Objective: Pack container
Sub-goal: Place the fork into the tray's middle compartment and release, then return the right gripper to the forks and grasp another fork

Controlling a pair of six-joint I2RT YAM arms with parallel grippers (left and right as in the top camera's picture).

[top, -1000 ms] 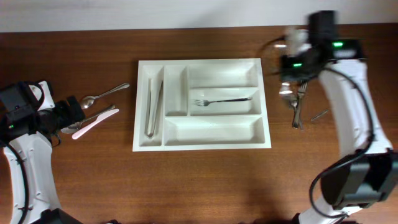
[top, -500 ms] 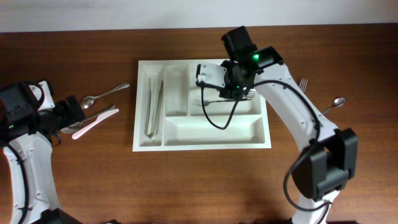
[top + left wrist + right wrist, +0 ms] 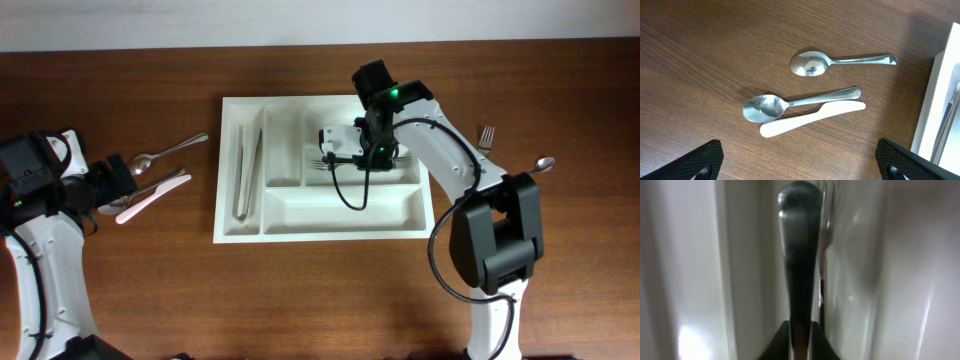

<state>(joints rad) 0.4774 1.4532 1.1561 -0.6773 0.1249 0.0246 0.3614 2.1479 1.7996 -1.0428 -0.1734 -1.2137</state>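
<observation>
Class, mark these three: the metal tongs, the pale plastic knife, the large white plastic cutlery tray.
Metal tongs [image 3: 243,200], overhead view, near joined end.
Pale plastic knife [image 3: 810,119], left wrist view, mid-length.
White plastic cutlery tray [image 3: 300,210], overhead view, bare lower compartment floor.

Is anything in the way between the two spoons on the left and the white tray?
Nothing visible is. Only bare table lies between the upper spoon, the lower spoon, the white knife beside them, and the left side of the cutlery tray. Tongs lie in its leftmost slot.
</observation>
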